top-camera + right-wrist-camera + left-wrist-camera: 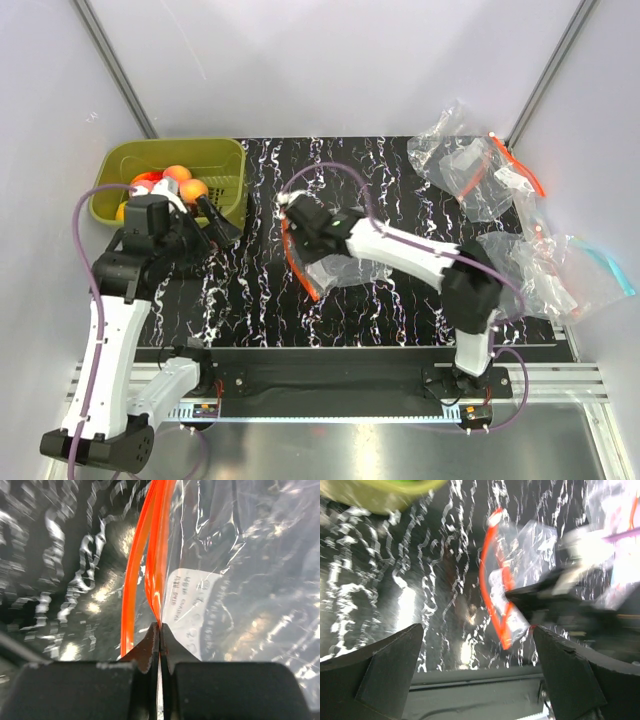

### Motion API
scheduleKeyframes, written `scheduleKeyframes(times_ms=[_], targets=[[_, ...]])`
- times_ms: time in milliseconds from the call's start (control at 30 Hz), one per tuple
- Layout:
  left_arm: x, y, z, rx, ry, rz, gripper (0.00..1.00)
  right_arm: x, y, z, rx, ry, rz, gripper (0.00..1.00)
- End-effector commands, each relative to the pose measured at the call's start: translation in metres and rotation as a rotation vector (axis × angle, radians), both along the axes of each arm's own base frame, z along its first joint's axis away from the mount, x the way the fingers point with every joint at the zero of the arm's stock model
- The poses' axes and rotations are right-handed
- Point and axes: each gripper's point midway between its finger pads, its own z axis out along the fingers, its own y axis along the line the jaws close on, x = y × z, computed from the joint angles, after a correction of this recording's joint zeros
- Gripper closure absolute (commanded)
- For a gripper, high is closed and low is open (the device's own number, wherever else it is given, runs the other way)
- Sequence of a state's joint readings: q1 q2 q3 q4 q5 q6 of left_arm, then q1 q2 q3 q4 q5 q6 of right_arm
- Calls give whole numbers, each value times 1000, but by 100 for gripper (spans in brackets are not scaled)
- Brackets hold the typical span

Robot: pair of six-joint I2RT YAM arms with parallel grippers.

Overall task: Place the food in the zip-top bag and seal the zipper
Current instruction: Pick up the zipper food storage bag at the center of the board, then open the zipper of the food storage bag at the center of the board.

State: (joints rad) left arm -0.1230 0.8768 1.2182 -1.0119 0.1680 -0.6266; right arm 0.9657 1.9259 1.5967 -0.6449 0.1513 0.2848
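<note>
**benchrat:** Black marbled table [250, 300], white walls all round. Zip-top bag [345, 268] lies mid-table. Its zipper [295, 262] runs roughly near-to-far along the bag's left edge, so the mouth faces the left arm's side. Right gripper [292, 230] is clamped tight on that strip, nothing else in it.

**yam_fan:** And the food [186, 184]? I see orange fruits in the green basket [232, 152], far left, well apart from the bag. No plum I can make out.

**benchrat:** Yep. Left gripper [222, 228] sits just beside the basket, so it's the nearer one for fruit, and the bag is off to its right. Its wrist cam shows fingers [385, 670] spread wide and empty. Top view can't settle that.

**yam_fan:** Right wrist cam adds one thing: the two orange tracks split apart beyond the pinch, so I'd guess the mouth is partly open.
</note>
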Motion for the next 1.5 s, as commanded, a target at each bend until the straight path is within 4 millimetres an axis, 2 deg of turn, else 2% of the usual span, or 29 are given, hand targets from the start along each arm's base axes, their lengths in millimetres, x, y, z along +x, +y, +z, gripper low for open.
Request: scheduleKeyframes(times_ms=[0, 100, 167, 267, 333, 367, 433, 467, 533, 567, 600, 800, 933, 1233, 1367, 1467], targets=[[9, -24, -3, -98, -44, -101, 2, 12, -8, 70, 251, -10, -71, 100], [11, -42, -11, -171, -46, -173, 2, 12, -13, 88, 307, -18, -69, 100], [14, -54, -13, -208, -39, -203, 2, 6, -10, 98, 342, -22, -38, 100], [25, -74, -10, -274, -29, -248, 2, 4, -10, 106, 365, -31, -26, 100], [35, -84, 2, -279, -64, -270, 2, 3, -10, 111, 374, -36, -16, 100], [41, -92, -5, -264, -43, -281, 1, 2, -10, 113, 377, -35, -10, 100], [51, -99, 5, -250, -72, -299, 1, 0, -9, 116, 388, -33, 2, 100], [58, -104, -4, -239, -44, -302, 1, -2, -8, 117, 390, -32, 9, 100], [66, -104, -6, -213, -37, -285, 1, -1, -10, 118, 391, -37, 4, 100], [69, -104, -13, -203, -10, -278, 3, -1, -11, 119, 392, -40, 4, 100], [70, -103, -17, -199, -2, -276, 7, 0, -11, 121, 394, -46, 2, 100], [76, -107, -32, -199, 16, -259, 11, 5, -14, 125, 393, -56, -11, 100], [79, -113, -40, -190, 27, -274, 18, 8, -19, 129, 401, -57, -14, 100], [92, -121, -64, -163, 57, -278, 26, 5, -22, 142, 437, -61, 9, 100], [100, -129, -73, -152, 57, -291, 35, 3, -26, 145, 455, -63, 12, 100], [107, -138, -77, -147, 53, -304, 59, 2, -29, 142, 451, -54, 12, 100]])
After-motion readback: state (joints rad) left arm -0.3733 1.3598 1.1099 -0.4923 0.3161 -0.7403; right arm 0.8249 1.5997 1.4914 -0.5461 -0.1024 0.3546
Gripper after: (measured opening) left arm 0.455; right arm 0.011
